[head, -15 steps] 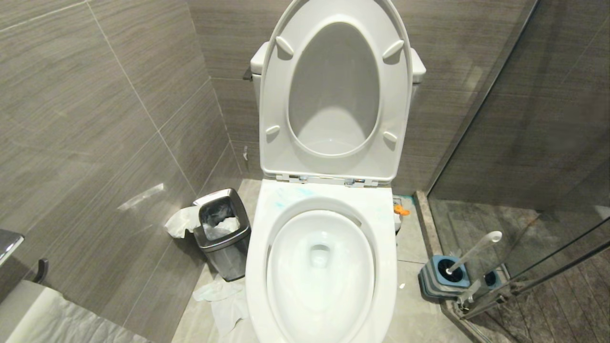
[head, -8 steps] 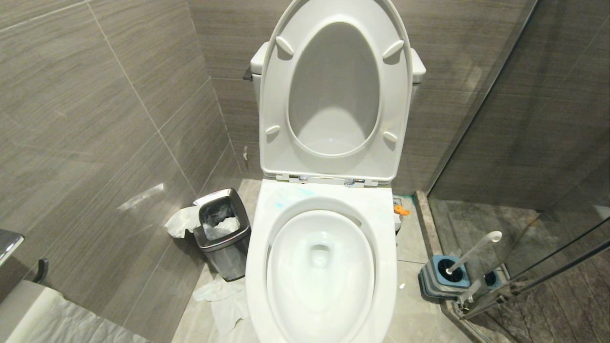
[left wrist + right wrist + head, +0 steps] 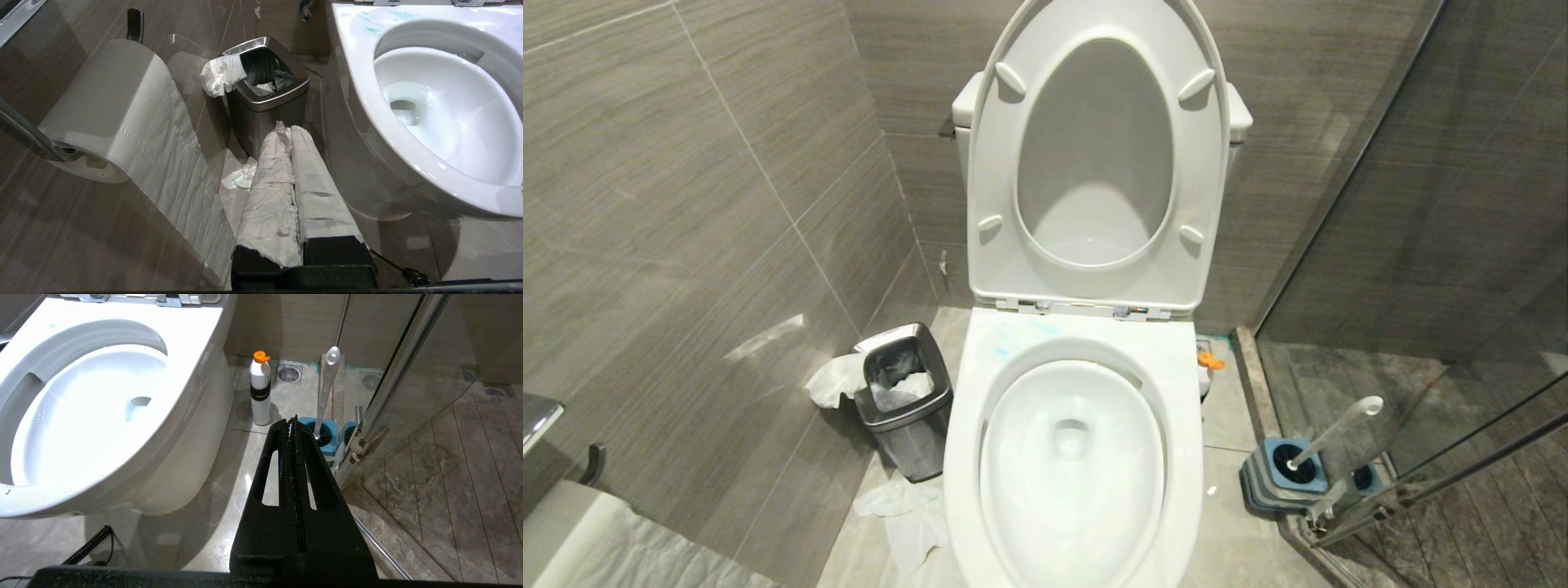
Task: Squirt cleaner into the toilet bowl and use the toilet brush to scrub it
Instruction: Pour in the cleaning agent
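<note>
The right gripper (image 3: 292,424) is pressed shut and empty, its two black fingers meeting along a thin seam. It hangs low beside the toilet, pointing level across the floor toward the corner by the glass shower door (image 3: 412,363). The left gripper (image 3: 288,131) is also closed on nothing; its fingers are wrapped in white tissue and point at a small steel-rimmed bin (image 3: 267,96) stuffed with paper, with a toilet roll (image 3: 106,110) on its holder close alongside. Neither arm shows in the head view, so both seem parked low at the robot's sides.

Beyond the right gripper stands a white bottle with an orange cap (image 3: 260,390), upright on the floor tiles just beside the toilet's base; it is probably the cleaner bottle. Near it, against the glass, the toilet brush (image 3: 327,388) leans in its blue holder (image 3: 327,435), handle tilted up.

The toilet bowl (image 3: 1074,392) lies straight ahead, seat and lid raised. Faint turquoise smears of cleaner (image 3: 1013,336) mark the back of the rim, on the robot's left.

The work looks barely begun or freshly reset. Judging from this, the right arm is best placed to start: spread the fingers first, approach the bottle squarely at its waist so it does not tip, and keep clear of the brush handle and glass.
</note>
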Robot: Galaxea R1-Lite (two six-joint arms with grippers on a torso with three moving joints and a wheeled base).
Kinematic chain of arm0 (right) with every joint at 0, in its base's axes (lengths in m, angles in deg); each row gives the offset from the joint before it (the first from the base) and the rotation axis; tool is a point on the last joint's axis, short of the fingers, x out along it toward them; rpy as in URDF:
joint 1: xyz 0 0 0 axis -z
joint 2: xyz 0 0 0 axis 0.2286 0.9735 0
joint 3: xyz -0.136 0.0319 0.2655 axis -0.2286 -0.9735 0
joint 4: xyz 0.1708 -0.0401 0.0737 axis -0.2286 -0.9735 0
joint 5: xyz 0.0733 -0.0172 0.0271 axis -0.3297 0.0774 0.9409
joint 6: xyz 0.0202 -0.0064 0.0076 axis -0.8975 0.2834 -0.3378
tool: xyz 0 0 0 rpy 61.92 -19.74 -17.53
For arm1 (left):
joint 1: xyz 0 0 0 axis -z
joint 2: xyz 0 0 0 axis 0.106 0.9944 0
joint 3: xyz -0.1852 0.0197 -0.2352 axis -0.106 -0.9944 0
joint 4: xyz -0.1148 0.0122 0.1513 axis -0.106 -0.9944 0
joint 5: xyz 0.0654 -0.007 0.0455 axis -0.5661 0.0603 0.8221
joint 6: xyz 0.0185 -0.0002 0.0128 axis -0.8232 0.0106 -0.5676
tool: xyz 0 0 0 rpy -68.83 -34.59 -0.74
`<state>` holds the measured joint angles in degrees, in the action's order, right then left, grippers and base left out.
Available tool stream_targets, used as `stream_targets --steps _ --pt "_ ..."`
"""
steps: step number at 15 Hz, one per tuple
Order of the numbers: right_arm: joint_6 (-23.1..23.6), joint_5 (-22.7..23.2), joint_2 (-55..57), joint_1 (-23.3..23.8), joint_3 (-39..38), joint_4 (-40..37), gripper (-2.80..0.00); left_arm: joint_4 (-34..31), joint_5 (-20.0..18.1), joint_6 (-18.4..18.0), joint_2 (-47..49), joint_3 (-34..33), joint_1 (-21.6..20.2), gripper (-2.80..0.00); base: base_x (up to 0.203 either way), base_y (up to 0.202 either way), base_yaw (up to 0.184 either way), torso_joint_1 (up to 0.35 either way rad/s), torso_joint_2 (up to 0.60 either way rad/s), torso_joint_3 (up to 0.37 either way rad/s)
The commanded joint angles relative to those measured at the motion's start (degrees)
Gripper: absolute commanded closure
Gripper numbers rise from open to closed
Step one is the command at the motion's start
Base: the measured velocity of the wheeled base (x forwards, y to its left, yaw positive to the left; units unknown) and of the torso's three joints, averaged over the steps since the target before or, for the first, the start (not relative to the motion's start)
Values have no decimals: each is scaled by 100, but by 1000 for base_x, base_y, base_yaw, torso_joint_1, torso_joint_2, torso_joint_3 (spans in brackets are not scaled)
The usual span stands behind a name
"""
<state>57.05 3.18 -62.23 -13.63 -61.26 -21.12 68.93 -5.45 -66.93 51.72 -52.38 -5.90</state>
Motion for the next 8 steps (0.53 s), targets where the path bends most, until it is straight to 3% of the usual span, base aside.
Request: stream_targets --steps 1,8 --pt "-1 0 6 -2 4 3 0 5 5 -7 1 -9 -1 0 0 0 0 2 2 -66" --pt "7 0 15 -2 4 -6 0 10 8 -10 8 -9 -1 0 0 0 0 4 2 -174"
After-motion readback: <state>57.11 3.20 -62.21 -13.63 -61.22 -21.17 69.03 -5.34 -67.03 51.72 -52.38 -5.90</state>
